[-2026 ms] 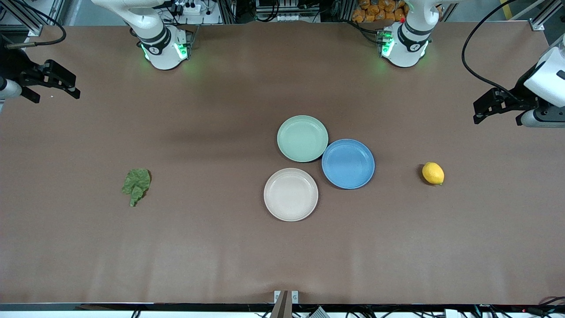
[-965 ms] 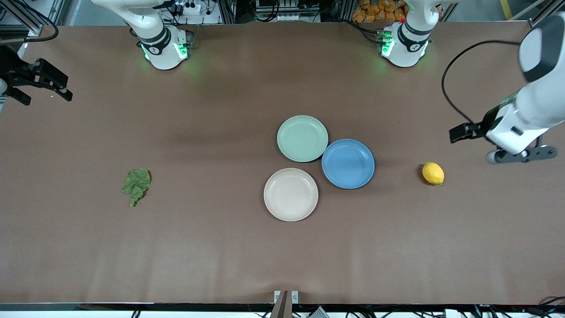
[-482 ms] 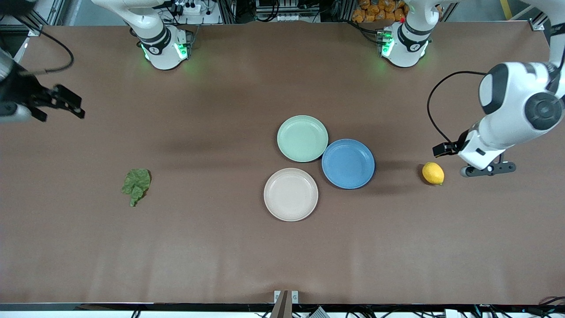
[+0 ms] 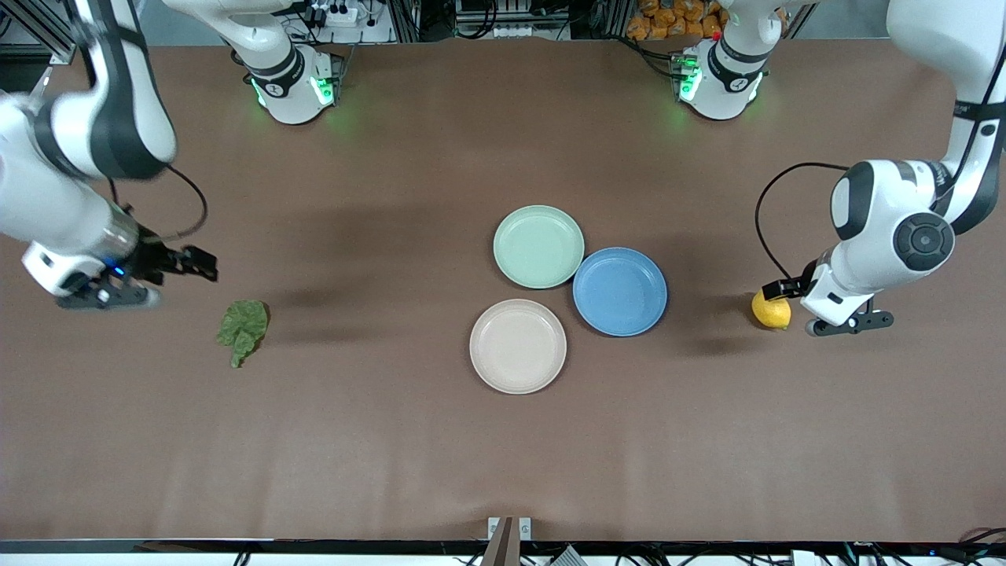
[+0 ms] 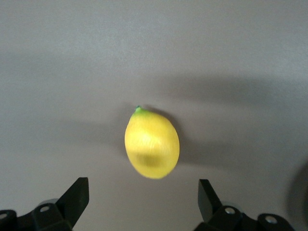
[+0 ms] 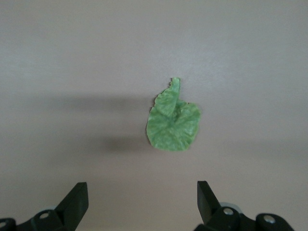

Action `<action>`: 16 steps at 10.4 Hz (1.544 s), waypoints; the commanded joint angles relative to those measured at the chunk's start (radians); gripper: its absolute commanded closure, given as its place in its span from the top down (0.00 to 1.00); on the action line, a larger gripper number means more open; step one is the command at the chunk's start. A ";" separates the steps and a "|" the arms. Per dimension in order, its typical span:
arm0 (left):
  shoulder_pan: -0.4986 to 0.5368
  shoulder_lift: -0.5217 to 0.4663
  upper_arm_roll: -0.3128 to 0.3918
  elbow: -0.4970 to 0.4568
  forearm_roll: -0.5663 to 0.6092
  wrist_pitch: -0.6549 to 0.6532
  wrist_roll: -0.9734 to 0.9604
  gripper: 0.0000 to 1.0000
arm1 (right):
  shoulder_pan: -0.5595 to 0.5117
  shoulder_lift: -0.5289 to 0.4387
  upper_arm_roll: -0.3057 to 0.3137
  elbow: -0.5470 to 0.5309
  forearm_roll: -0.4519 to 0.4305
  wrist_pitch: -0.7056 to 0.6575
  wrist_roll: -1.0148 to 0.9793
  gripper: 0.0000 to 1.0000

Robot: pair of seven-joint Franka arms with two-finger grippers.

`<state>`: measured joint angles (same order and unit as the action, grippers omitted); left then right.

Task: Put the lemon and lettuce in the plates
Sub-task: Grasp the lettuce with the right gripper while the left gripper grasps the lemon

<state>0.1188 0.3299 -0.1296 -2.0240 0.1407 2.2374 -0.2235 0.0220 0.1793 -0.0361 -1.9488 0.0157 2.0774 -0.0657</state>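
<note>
The yellow lemon [image 4: 770, 313] lies on the table toward the left arm's end, beside the blue plate. My left gripper [image 4: 780, 291] hangs well above the lemon, open and empty. In the left wrist view the lemon [image 5: 152, 144] sits just ahead of the open left gripper [image 5: 143, 195]. The green lettuce [image 4: 244, 322] lies toward the right arm's end. My right gripper [image 4: 196, 264] is open and empty over the table beside it. The right wrist view shows the lettuce [image 6: 173, 122] ahead of the right gripper [image 6: 142, 195]. The mint plate [image 4: 538, 246] and cream plate [image 4: 518, 346] are empty mid-table.
A blue plate [image 4: 620, 292] touches the mint plate and lies beside the cream one, between them and the lemon. Both arm bases stand along the table edge farthest from the front camera.
Both arms have swung in from the table's ends and are coming down, the left gripper still well above the lemon and the right gripper higher, short of the lettuce. Lemon, lettuce and plates have not moved.
</note>
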 commanded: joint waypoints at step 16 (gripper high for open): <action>0.010 0.176 -0.007 0.096 0.027 0.110 -0.057 0.00 | -0.011 0.376 -0.030 -0.035 0.000 0.524 -0.129 0.41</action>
<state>0.1337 0.4999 -0.1306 -1.9719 0.1407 2.3455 -0.2403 0.0073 0.5503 -0.0672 -1.9683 0.0162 2.5625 -0.1767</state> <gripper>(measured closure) 0.300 0.467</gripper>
